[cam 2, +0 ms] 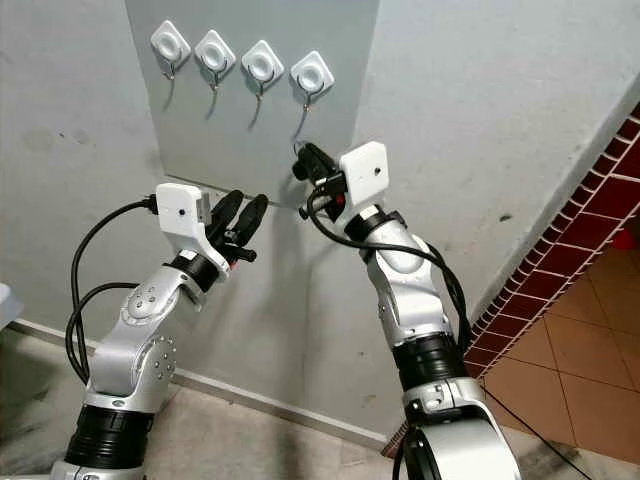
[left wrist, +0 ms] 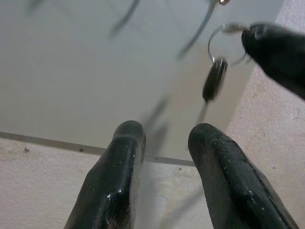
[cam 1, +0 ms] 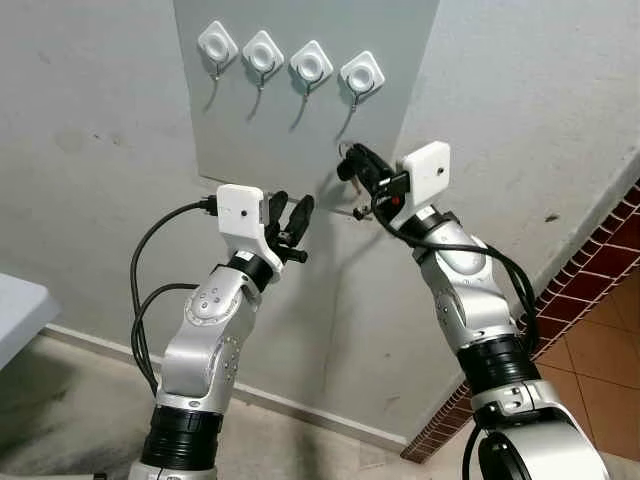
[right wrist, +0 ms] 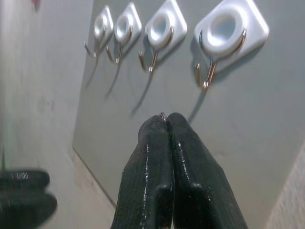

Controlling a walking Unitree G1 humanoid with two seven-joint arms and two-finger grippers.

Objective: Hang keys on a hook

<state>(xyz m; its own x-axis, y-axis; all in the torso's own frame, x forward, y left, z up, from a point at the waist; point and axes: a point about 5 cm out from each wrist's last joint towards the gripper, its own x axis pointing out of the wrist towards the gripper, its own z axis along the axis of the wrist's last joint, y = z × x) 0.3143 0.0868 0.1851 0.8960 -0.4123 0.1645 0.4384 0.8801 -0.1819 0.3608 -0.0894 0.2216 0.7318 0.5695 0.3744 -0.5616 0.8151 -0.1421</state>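
Observation:
Four white hook mounts sit in a row on a grey panel (cam 1: 270,140) on the wall; the rightmost hook (cam 1: 361,75) is nearest the work. My right gripper (cam 1: 350,158) is raised just below that hook, shut on the ring of the keys (left wrist: 226,45), and a dark key (left wrist: 214,78) dangles from the ring. In the right wrist view the shut gripper (right wrist: 166,119) points at the panel under the rightmost hook (right wrist: 228,33), apart from it. My left gripper (cam 1: 293,202) stands open and empty at the panel's lower edge, left of the keys.
The panel is fixed to a plain grey wall. A red tiled floor (cam 1: 600,300) runs along the right. A white table corner (cam 1: 15,310) juts in at the far left. A black cable (cam 1: 145,290) loops beside my left arm.

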